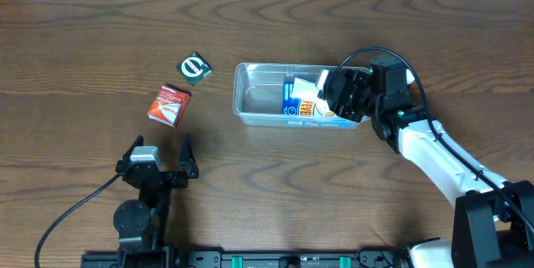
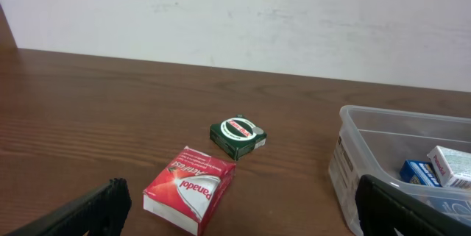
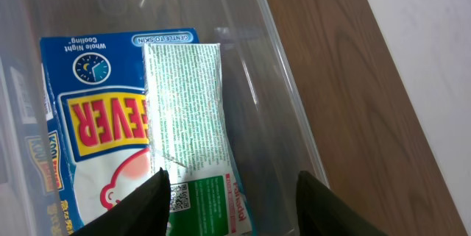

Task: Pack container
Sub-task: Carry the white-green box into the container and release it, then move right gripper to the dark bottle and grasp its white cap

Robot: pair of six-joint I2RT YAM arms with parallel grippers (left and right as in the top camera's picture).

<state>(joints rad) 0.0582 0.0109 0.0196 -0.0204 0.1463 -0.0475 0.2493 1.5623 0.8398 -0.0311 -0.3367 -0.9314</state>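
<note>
The clear plastic container (image 1: pixel 259 97) stands at the table's middle and holds a blue fever-patch box (image 3: pixel 88 126) with a green and white Panadol packet (image 3: pixel 191 140) lying on it. My right gripper (image 1: pixel 344 94) hangs open over the container's right end, just above the green packet, holding nothing. A red Panadol box (image 1: pixel 169 104) and a small dark green packet (image 1: pixel 195 68) lie on the table left of the container. My left gripper (image 1: pixel 158 153) is open and empty near the front edge; the red box (image 2: pixel 190 188) lies just ahead of it.
The container's left wall (image 2: pixel 353 162) shows at the right of the left wrist view. A white wall runs along the table's far edge. Bare wood surrounds the packets.
</note>
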